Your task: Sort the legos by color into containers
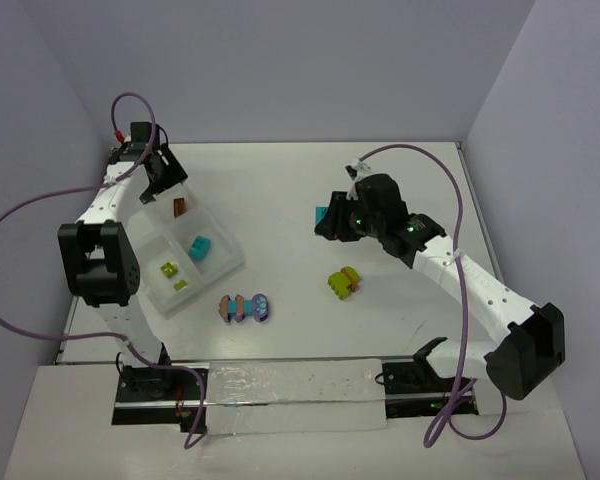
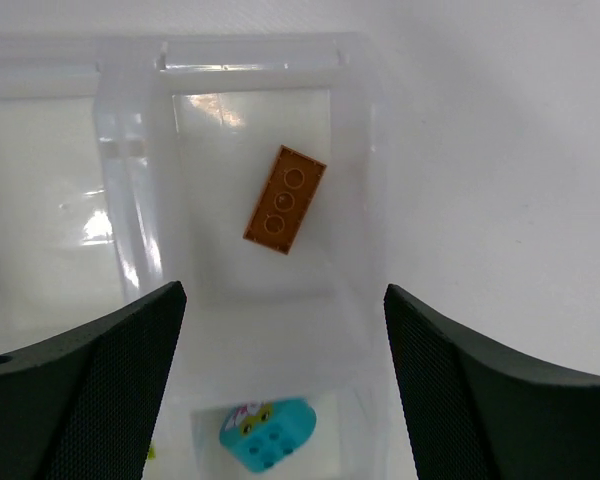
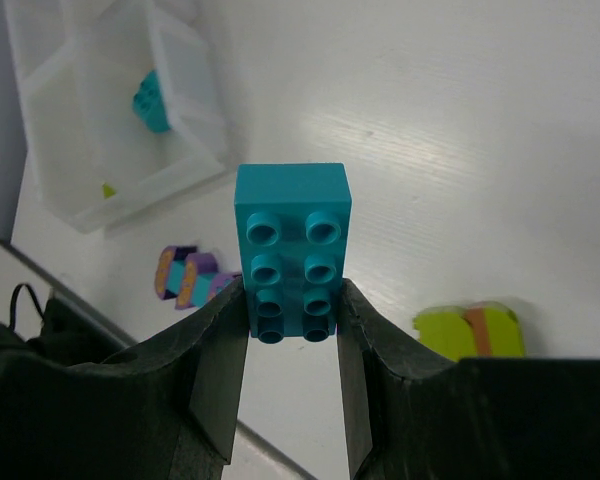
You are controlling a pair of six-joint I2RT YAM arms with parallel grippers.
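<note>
Two arms are working apart. My left gripper (image 2: 283, 296) is hanging with jaws spread wide and nothing between them over the far compartment of the tray (image 1: 220, 265), which is sitting by the table's left edge. The orange-brown brick (image 2: 285, 199) is lying loose on that compartment's floor. My right gripper (image 3: 291, 305) is pinching a turquoise brick (image 3: 291, 225) by one end, raised over the table's middle, probably for carrying to the compartment holding a turquoise piece (image 2: 265, 436). The right wrist camera is showing that grip plainly; overhead, only a corner of the brick is peeking out, though that view is showing it well apart from the tray.
</note>
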